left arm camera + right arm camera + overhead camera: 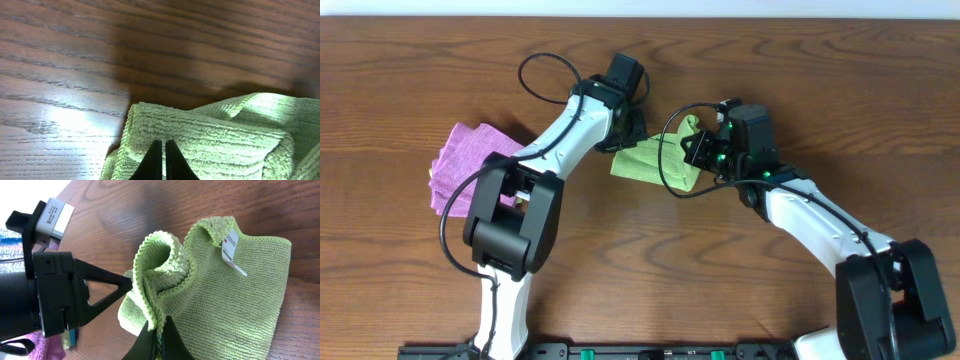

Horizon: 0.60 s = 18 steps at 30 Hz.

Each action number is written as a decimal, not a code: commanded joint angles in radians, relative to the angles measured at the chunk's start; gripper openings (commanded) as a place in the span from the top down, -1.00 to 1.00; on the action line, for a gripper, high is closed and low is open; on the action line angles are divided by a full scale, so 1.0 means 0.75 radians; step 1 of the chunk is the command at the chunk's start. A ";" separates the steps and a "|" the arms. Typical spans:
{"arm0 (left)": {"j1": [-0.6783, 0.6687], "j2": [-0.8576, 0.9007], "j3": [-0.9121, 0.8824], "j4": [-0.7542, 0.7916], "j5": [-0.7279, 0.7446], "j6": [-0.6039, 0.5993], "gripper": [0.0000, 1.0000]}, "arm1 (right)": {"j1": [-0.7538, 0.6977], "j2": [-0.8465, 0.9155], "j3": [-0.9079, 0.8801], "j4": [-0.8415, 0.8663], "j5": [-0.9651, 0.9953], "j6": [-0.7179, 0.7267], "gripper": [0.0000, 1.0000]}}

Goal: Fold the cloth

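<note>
Green cloth (645, 160) sits about mid-frame in the overhead shot, a bit above centre, right between the two arms on the wooden desk (410, 60). It's a fuzzy microfibre thing, lime green, with a stitched edge all round. It's not flat. The left part lies spread on the desk, but the right part is bunched up into a couple of loopy folds that stand off the surface. In the right wrist view you can see one edge curling over on itself, and there's a small white tag (231, 250) with red print sticking out near the top corner.

Left tool (628, 128) comes in from the upper left side of the cloth. From its own camera the two black fingers are squeezed nearly together with only a sliver of green between them, just over the cloth near that edge. The cloth there looks doubled, one layer lying on another.

Right tool (159, 330) is pinched closed too, with a raised ridge of the cloth caught between its fingers at the bottom of its view. The left tool's black pointed finger is at the spread part from the left of that frame.

Over at the left of the overhead frame there's also a pink cloth (465, 160), crumpled and partly under the left arm, well apart from the green one.
</note>
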 commanded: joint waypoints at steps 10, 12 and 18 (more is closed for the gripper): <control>0.055 -0.142 -0.012 0.001 -0.039 0.018 0.89 | 0.099 -0.022 0.093 -0.011 0.072 -0.014 0.97; 0.075 -0.154 -0.012 -0.002 -0.035 0.018 0.88 | 0.105 -0.022 0.093 -0.013 0.080 -0.014 0.97; 0.119 -0.184 -0.012 -0.034 -0.036 0.018 0.88 | 0.126 -0.022 0.093 -0.010 0.130 -0.014 0.97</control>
